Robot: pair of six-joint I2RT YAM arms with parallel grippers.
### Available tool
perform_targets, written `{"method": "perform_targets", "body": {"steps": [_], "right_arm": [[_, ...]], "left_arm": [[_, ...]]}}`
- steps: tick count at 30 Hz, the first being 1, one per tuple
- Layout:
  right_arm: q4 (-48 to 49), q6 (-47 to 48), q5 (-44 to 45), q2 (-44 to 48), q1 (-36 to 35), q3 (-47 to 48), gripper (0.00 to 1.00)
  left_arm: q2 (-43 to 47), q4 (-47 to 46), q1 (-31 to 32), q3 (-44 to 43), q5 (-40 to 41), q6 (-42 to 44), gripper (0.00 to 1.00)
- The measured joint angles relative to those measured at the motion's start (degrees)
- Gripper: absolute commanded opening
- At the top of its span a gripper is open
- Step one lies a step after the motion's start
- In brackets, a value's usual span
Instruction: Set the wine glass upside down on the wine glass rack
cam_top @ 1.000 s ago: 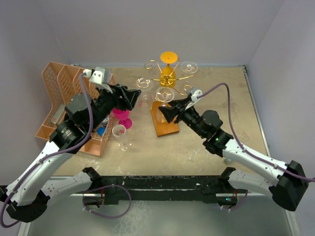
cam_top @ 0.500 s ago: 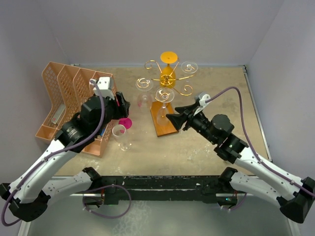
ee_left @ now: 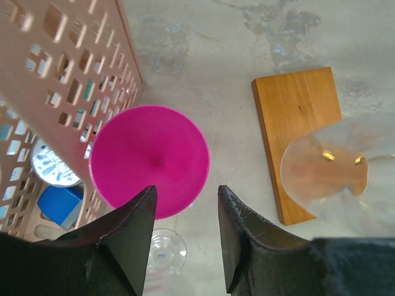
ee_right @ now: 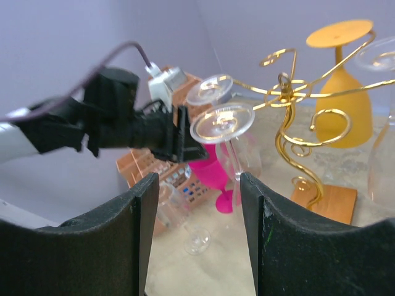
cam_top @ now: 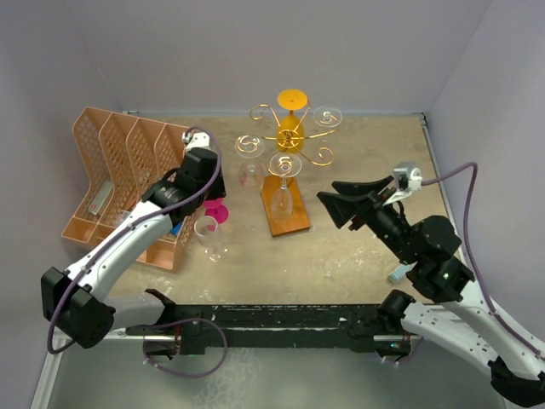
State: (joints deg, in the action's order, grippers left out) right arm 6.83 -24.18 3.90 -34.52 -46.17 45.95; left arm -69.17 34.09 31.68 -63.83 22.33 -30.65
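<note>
The gold wire rack [cam_top: 288,136] stands on its reddish-brown wooden base [cam_top: 289,217] at the back centre. Three clear wine glasses hang upside down from it, the nearest one [cam_top: 284,164] over the base, along with an orange glass [cam_top: 291,115]. My right gripper [cam_top: 329,192] is open and empty, right of the rack and apart from it. My left gripper [cam_top: 207,186] is open and empty above a pink wine glass [cam_top: 215,211] that stands on the table. A clear wine glass [cam_top: 207,234] stands upright just in front of the pink one. In the left wrist view the pink glass [ee_left: 151,161] lies just beyond my open fingertips.
A peach plastic lattice organiser [cam_top: 119,162] lies at the left, below my left arm, with a blue item [cam_top: 174,228] inside. The right wrist view shows the rack [ee_right: 290,105], a hanging glass [ee_right: 222,120] and the pink glass [ee_right: 216,169]. Walls close in on three sides.
My right gripper has drawn back to the right, away from the rack, leaving the nearest clear glass hanging. My left gripper has come down, to above the pink glass.
</note>
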Motion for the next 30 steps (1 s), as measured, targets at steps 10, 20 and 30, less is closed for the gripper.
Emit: {"method": "perform_targets", "body": {"steps": [10,20,30], "right_arm": [[-0.52,-5.88,4.72,5.20,0.00,2.82,0.55],[0.35,-10.47,5.62,6.84,0.00,2.82,0.55],[0.81,-12.66,6.71,6.14,0.00,2.80,0.54]], "left_arm": [[-6.91,-2.93,-0.87,1.03,-4.17,-0.24,0.31],[-7.76,-4.09,-0.87,1.73,-2.86,0.59,0.00],[-6.05,-1.29,-0.87,-1.03,-3.93,2.78,0.00]]}}
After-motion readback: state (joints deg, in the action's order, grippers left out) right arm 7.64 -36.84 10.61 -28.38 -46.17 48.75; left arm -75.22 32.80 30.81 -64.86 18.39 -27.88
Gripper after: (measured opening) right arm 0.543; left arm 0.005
